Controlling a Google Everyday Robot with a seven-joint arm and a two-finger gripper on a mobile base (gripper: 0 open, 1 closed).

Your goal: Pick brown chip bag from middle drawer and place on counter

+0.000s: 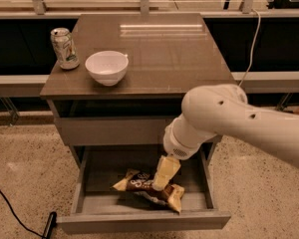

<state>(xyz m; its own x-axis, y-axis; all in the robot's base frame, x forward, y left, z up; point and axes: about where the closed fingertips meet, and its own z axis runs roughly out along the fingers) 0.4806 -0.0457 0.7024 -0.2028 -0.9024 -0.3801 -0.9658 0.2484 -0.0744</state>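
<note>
The brown chip bag (134,182) lies crumpled in the open middle drawer (139,222), near the middle of its gray tray. My gripper (158,184) hangs from the white arm (214,118) and reaches down into the drawer. Its tan tip rests on or just above the middle of the bag and hides part of it. The counter (164,54) is the glossy brown top of the gray cabinet, above the drawer.
A white bowl (106,67) and a silver drink can (65,48) stand on the counter's left side. A black cable (15,215) lies on the speckled floor at the left. Low ledges and a dark wall run behind the cabinet.
</note>
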